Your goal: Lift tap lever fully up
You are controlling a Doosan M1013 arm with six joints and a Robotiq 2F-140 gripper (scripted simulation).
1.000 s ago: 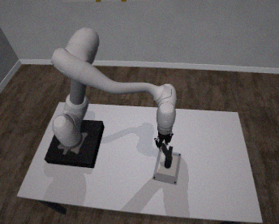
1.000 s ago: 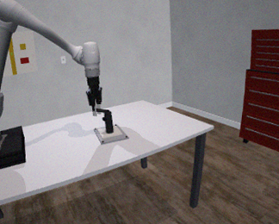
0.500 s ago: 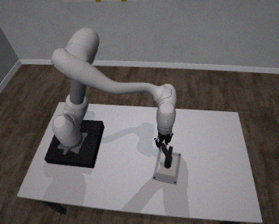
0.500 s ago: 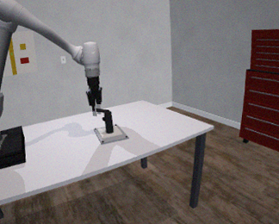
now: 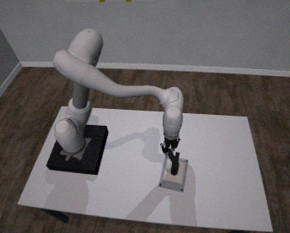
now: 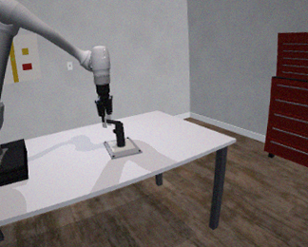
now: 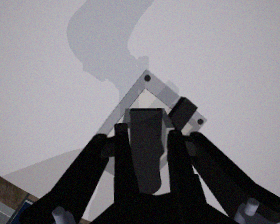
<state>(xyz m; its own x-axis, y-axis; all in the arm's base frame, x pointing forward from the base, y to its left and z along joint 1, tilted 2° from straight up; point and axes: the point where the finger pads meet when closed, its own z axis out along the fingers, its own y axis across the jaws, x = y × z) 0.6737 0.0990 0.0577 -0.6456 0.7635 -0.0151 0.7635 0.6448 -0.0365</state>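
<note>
From above, my hand (image 5: 170,149) hangs straight down over the tap (image 5: 174,165), which stands on a pale plate (image 5: 182,181) on the table (image 5: 219,139), just below me. My fingers are pinched on the lever (image 5: 169,154), which juts out from the tap's post toward my arm's base (image 5: 96,165). To do this well I should sweep the lever up along its own arc about the hinge, not pull straight up, so the grip does not slide off the tip.

From the side, the lever (image 6: 110,122) looks roughly level, so I judge most of the lift is still ahead. My hand (image 6: 104,118) grips it at the far end from the post, which gives good leverage; I should let my wrist tilt as it rises. A red cabinet (image 6: 296,98) stands well off, no concern. A poster (image 6: 23,58) behind my arm shows yellow and red blocks but no writing I can read.

From the wrist, the lever (image 7: 146,150) fills the gap between my fingers, centred and square. The plate (image 7: 158,87) lies beyond it. I see no brand or label anywhere.
</note>
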